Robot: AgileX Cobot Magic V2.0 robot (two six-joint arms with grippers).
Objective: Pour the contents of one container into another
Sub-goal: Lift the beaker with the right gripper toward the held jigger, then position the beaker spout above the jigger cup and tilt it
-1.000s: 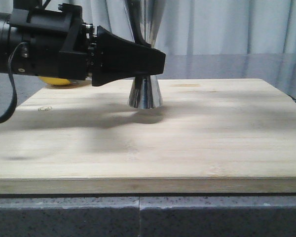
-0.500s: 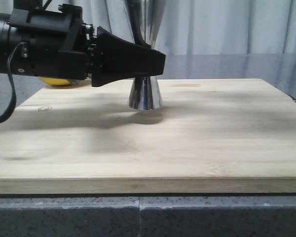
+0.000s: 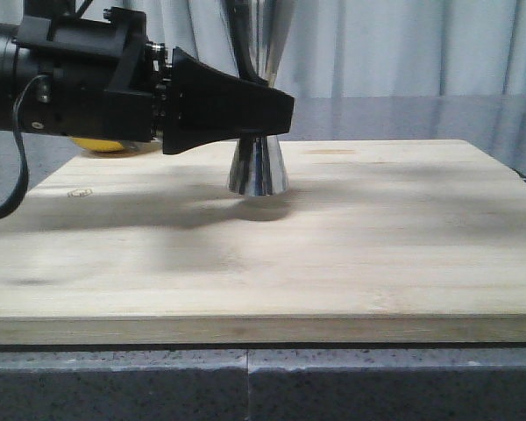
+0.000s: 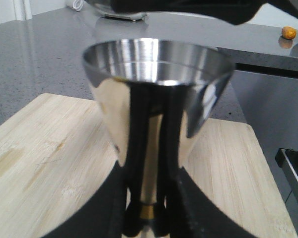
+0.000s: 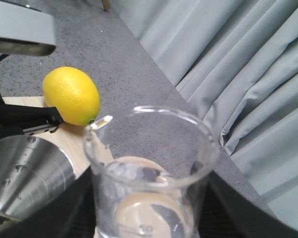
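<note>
The steel jigger [image 3: 259,167] is held upright a little above the wooden board [image 3: 351,254]. My left gripper [image 3: 276,110] reaches in from the left and is shut on its narrow waist. In the left wrist view the black fingers [image 4: 134,198] clamp the jigger [image 4: 154,94] at the gold band [image 4: 148,212], and its open mouth faces up. The clear glass beaker [image 5: 149,173] is tilted toward the jigger in my right gripper [image 5: 149,208], whose dark fingers [image 5: 238,208] press both its sides. The jigger's rim [image 5: 25,173] lies close beside and below the beaker. The beaker is out of the front view.
A yellow lemon [image 5: 72,95] lies at the board's far left corner, partly behind the left arm [image 3: 101,145]. Grey stone counter [image 3: 403,114] surrounds the board and curtains hang behind. A dark shape [image 4: 198,7] crosses above the jigger's mouth.
</note>
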